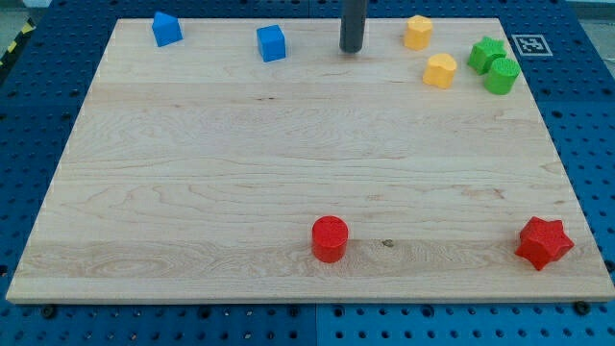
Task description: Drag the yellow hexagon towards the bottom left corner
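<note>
Two yellow blocks lie at the view's top right. One yellow hexagon-like block [418, 32] sits near the board's top edge. The other yellow block [441, 70] lies a little lower and to its right. I cannot tell for certain which is the hexagon. My tip [352, 50] stands at the top centre, left of the upper yellow block and apart from it, with a clear gap between them. It touches no block.
A blue block [167, 29] and a blue cube [272, 43] lie at the top left. Two green blocks [486, 54] [502, 76] sit touching at the top right. A red cylinder [330, 238] lies at bottom centre, a red star [544, 242] at bottom right. The wooden board [192, 173] rests on a blue pegboard.
</note>
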Available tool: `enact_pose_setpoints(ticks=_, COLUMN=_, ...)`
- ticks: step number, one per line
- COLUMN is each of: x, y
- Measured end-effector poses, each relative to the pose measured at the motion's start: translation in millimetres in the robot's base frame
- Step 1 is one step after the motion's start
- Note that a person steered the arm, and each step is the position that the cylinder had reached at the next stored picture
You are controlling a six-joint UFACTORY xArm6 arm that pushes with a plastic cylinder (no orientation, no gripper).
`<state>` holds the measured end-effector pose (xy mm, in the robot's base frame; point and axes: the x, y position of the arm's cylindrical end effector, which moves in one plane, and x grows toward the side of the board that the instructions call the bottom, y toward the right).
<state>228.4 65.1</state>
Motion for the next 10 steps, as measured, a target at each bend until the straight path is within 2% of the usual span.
enact_pose_setpoints(ticks=1, x=-34.5, y=18.8)
enact_pose_setpoints(ticks=3, x=-35.8, y=143.0)
enact_pose_setpoints(ticks=4, x=-35.9, y=151.3)
enact_pose_setpoints(ticks=6, x=-5.7, y=115.4)
enact_pose_setpoints(ticks=8, x=-3.0, y=56.6)
enact_pose_setpoints(ticks=10, x=24.1, y=39.8)
